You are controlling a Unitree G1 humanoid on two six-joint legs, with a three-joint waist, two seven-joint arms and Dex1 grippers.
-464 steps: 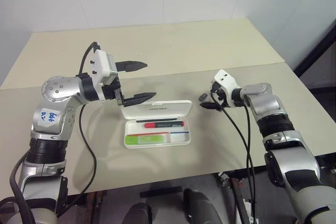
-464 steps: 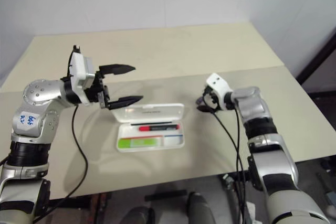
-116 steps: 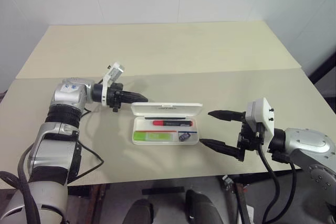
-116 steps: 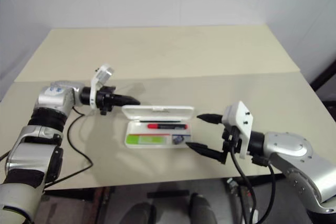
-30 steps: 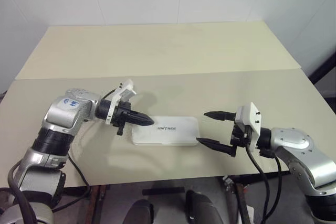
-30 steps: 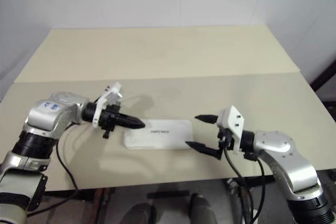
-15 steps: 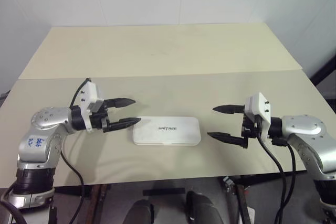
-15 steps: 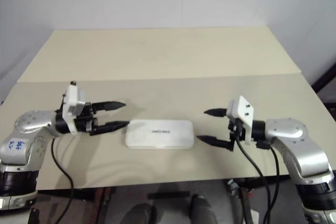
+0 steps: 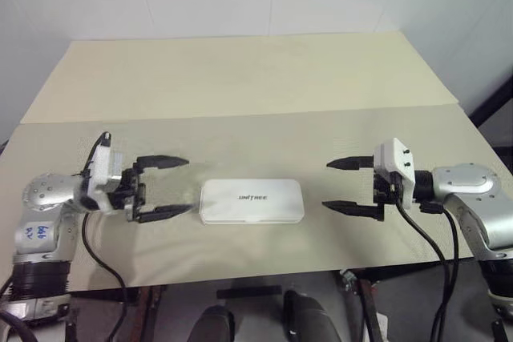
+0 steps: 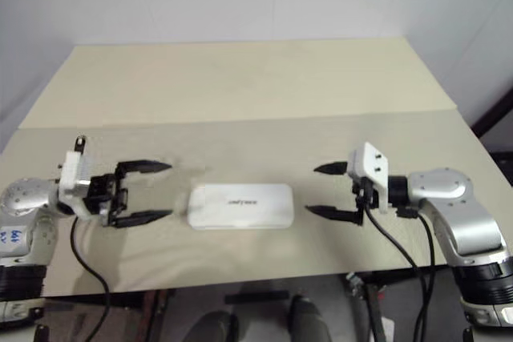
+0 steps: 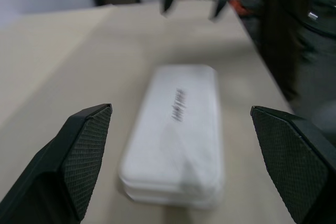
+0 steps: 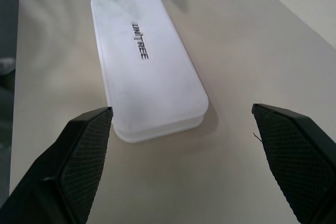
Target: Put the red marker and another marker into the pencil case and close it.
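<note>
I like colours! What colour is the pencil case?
White pencil case, clearest in the right wrist view.

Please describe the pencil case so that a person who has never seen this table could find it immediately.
Look at the beige table, at the middle of its near edge. The pencil case lies flat there, lid shut, between the open left gripper and the open right gripper, touching neither. It is the white rounded rectangle with small dark lettering on its lid.

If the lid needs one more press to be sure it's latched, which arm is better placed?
Left, marginally. The left gripper is open with its tips nearer the closed pencil case; the right gripper, also open, stands farther off.
</note>
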